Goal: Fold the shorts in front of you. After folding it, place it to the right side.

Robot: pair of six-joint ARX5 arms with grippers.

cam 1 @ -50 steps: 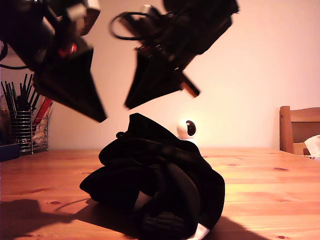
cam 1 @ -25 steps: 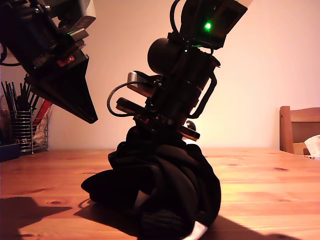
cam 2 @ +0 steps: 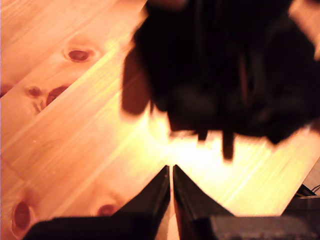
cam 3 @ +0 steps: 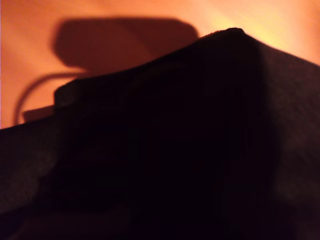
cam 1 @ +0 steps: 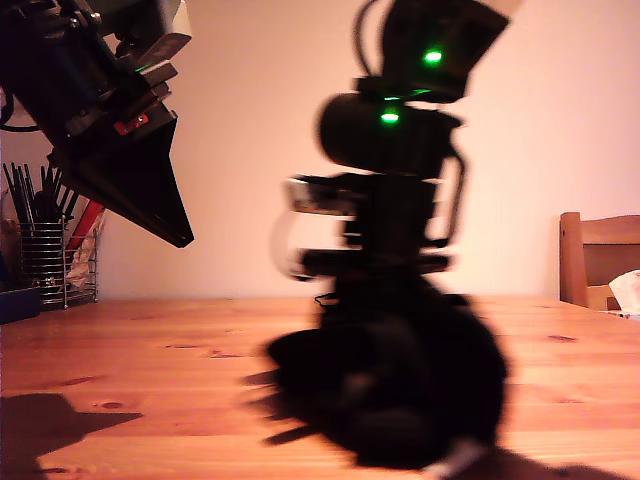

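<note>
The black shorts [cam 1: 400, 390] lie bunched in a blurred heap on the wooden table [cam 1: 110, 350], right of centre in the exterior view. My second gripper [cam 1: 388, 288] reaches straight down into the top of the heap, its jaws buried in the cloth. Black fabric [cam 3: 175, 150] fills the second wrist view. My first gripper [cam 1: 185, 238] hangs high at the exterior view's left, shut and holding nothing. In the first wrist view its fingertips [cam 2: 171, 172] meet above bare wood, and the shorts [cam 2: 225, 65] lie well beyond them.
A wire holder of utensils [cam 1: 45, 250] stands at the exterior view's far left, with a dark blue box [cam 1: 15, 300] beside it. A wooden chair back [cam 1: 600, 255] shows at the exterior view's right edge, behind the table.
My second gripper came down onto the heap, then swung toward the exterior view's right, and the shorts shifted that way with it. My first gripper rose slightly and then held still.
</note>
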